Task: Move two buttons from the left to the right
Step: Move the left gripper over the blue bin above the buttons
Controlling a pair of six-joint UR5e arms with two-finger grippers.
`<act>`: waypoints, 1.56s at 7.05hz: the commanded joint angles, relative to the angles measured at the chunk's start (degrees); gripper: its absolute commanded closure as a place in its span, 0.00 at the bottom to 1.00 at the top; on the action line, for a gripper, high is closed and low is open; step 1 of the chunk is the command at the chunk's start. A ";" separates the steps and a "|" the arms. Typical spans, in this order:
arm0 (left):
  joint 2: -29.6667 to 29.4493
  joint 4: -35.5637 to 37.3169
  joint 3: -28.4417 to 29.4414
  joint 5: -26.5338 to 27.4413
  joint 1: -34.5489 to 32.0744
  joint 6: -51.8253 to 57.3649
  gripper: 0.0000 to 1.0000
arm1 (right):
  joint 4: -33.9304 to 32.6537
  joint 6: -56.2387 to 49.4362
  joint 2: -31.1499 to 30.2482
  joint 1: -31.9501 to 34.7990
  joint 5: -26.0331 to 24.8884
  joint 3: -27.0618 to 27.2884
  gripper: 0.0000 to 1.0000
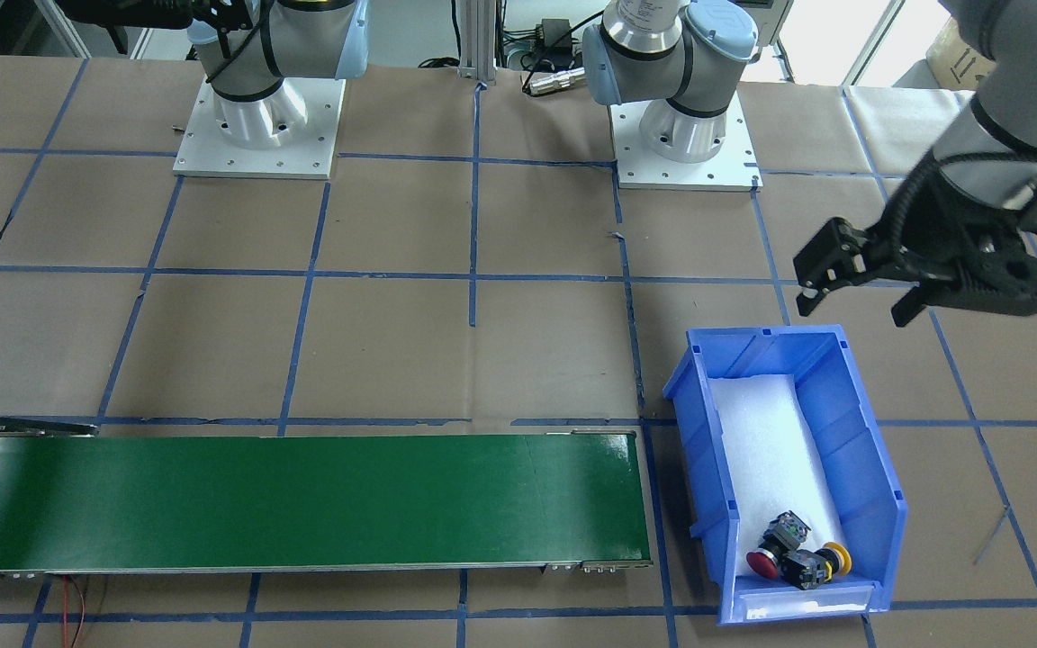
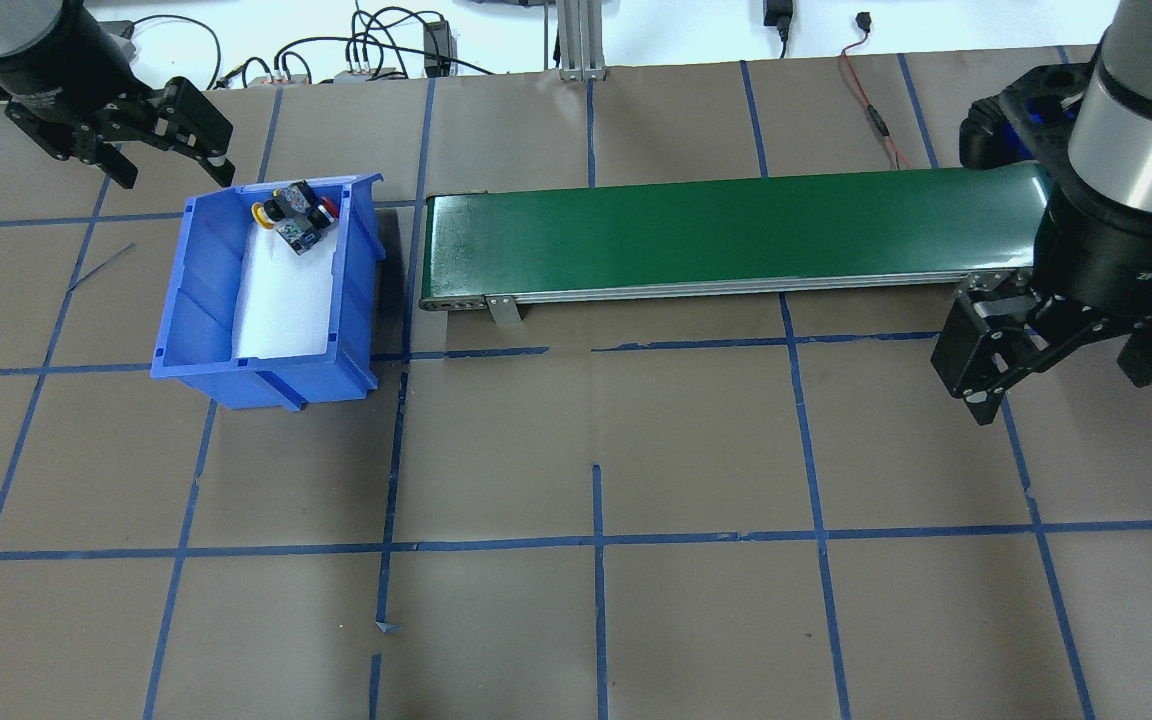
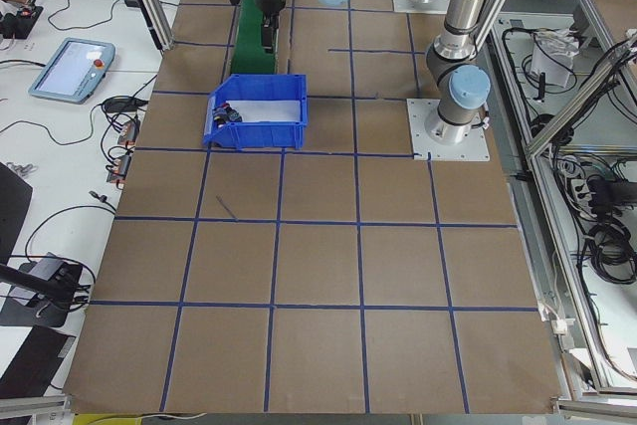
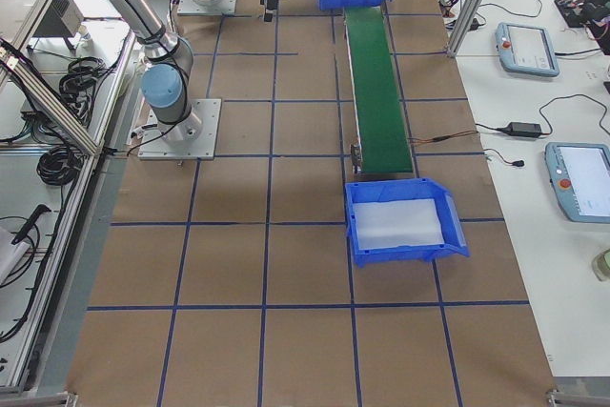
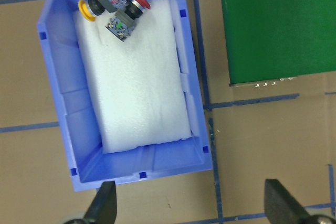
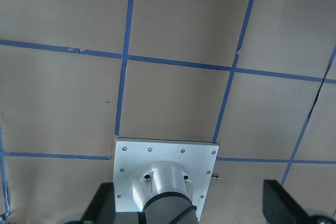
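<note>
Two buttons lie touching in the far corner of the blue bin (image 2: 198, 290) on white foam: the red button (image 2: 329, 208) and the yellow button (image 2: 261, 212), also seen as red button (image 1: 763, 563), yellow button (image 1: 837, 558), red button (image 5: 139, 1) and yellow button (image 5: 85, 10). My left gripper (image 2: 171, 160) hovers open and empty, high beside the bin's far left corner; it also shows as left gripper (image 1: 856, 306). My right gripper (image 2: 1061, 385) hangs open and empty at the conveyor's right end.
A green conveyor belt (image 2: 736, 230) runs from the bin toward the right. A second blue bin (image 4: 400, 226) with white foam stands past its right end. The arm bases (image 1: 253, 126) sit on white plates. Blue tape lines grid the brown table.
</note>
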 commanded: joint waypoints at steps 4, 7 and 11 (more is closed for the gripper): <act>-25.19 8.25 15.96 -0.25 0.02 3.82 0.00 | 0.06 -0.14 -0.05 0.07 0.04 0.42 0.00; -28.90 13.73 15.34 0.01 -1.47 13.73 0.00 | 0.24 -0.14 -0.57 0.15 0.04 0.60 0.00; -28.90 22.12 9.92 0.28 -1.56 30.52 0.00 | 1.99 -0.14 -1.71 0.24 0.04 0.51 0.00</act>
